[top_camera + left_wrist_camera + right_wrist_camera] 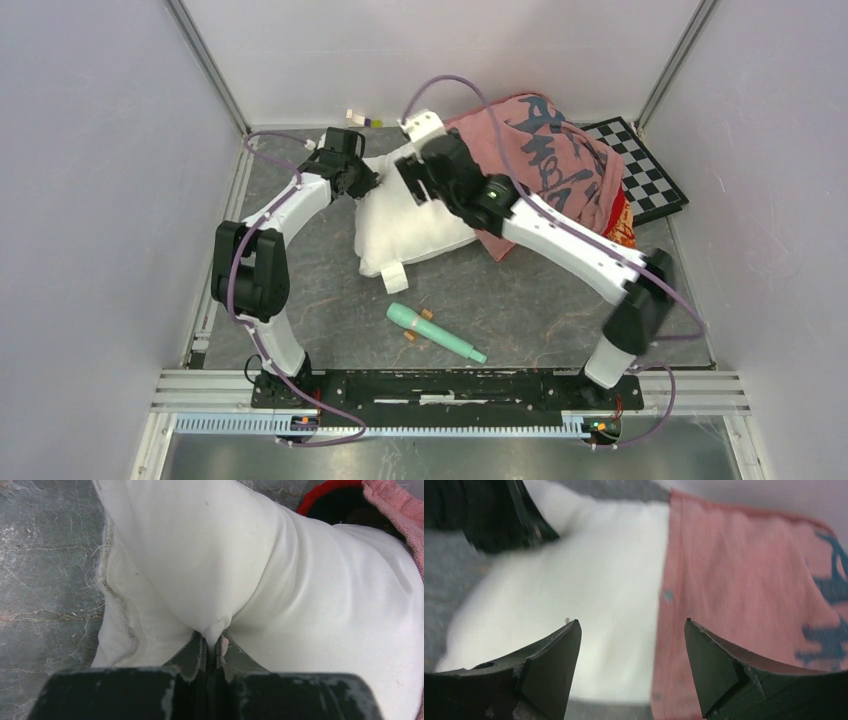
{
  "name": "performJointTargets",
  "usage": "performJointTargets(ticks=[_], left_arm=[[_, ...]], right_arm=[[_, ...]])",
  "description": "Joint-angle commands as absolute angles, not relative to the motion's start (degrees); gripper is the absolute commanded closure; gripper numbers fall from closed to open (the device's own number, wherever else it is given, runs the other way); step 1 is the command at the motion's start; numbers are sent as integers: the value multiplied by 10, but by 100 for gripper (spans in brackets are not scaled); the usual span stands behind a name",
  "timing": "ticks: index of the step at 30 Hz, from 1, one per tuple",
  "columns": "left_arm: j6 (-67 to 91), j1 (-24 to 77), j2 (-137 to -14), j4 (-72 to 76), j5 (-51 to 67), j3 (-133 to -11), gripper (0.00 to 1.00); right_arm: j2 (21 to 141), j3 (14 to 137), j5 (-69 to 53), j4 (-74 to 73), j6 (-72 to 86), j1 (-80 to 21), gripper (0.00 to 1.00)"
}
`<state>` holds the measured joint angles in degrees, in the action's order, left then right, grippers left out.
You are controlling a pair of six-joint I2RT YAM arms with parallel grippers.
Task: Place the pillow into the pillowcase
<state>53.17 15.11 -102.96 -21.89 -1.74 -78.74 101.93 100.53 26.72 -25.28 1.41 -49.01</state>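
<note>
The white pillow (400, 225) lies in the middle of the table, its right part inside the pinkish-red pillowcase (560, 165) with dark marks. My left gripper (362, 183) is shut on a pinch of the pillow's left edge; in the left wrist view the pillow (210, 570) bulges out from my left gripper (214, 642), with the pillowcase's red opening (325, 492) beyond. My right gripper (415, 180) is open above the pillow's top, by the pillowcase's hem. In the right wrist view my right gripper (629, 630) spans the pillow (589, 595) and the pillowcase (734, 585).
A mint-green tube (432, 331) lies on the grey tabletop in front of the pillow, with small orange bits beside it. A black-and-white checkerboard (645, 170) lies at the back right, partly under the pillowcase. Walls close in the sides and back.
</note>
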Motion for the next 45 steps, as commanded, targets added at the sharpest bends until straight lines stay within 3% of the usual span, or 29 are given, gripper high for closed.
performJointTargets(ticks=[1, 7, 12, 17, 20, 26, 28, 29, 31, 34, 39, 42, 45], left_arm=[[502, 160, -1027, -225, 2, -817, 97], [477, 159, -1020, -242, -19, -824, 97], [465, 159, -1023, -250, -15, -829, 92], [441, 159, -1029, -270, -11, -848, 81], [416, 160, -1014, -289, -17, -861, 67], [336, 160, -927, -351, -66, -857, 12], [316, 160, -879, -369, -86, -825, 1], [307, 161, -855, -373, -90, -807, 0], [295, 166, -818, -384, -96, -765, 0], [289, 187, -766, -392, -113, -696, 0], [298, 235, -765, -383, -140, -631, 0], [305, 277, -791, -346, -150, -625, 1], [313, 292, -842, -318, -145, -646, 21]], right_arm=[[862, 800, 310, -217, 64, -488, 18], [743, 548, 341, -142, 111, -486, 11], [755, 472, 343, -77, 115, -473, 2], [803, 442, 354, -22, 116, -456, 2], [838, 442, 373, -7, 122, -448, 2], [878, 457, 410, 29, 114, -443, 7], [879, 465, 420, 29, 111, -440, 13], [879, 469, 425, 27, 110, -438, 18], [879, 479, 435, 16, 110, -437, 32], [871, 494, 440, -7, 117, -437, 64], [831, 518, 430, -57, 129, -438, 97], [804, 548, 418, -87, 123, -440, 100], [773, 589, 390, -114, 111, -453, 100]])
